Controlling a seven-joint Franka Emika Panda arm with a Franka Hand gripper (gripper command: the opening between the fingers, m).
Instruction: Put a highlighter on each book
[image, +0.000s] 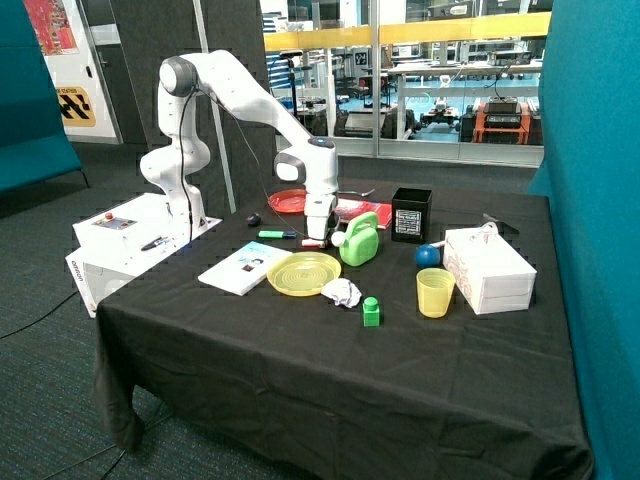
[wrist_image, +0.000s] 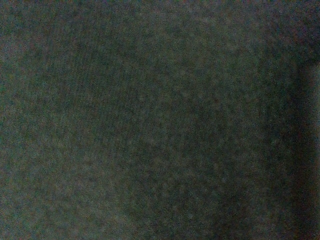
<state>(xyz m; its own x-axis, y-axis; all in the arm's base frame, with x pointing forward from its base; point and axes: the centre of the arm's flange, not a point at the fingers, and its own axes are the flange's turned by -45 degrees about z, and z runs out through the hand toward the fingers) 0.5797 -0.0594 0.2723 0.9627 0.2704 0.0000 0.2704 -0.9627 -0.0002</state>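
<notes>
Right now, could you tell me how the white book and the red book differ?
The white book lies near the table's front edge beside the yellow plate in full view; the red book lies further back, partly hidden behind the gripper and green watering can. Both lie flat, neither visibly bearing a highlighter.

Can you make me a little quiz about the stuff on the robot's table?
1. True or false: a highlighter already lies on the white book.
2. What stands between the yellow plate and the black box? A) green watering can B) blue ball C) white carton
3. The gripper is down at the cloth, beside the watering can. What colour is the highlighter lying on the cloth just behind the white book?

Key: 1 false, the book is bare; 2 A; 3 green.
</notes>
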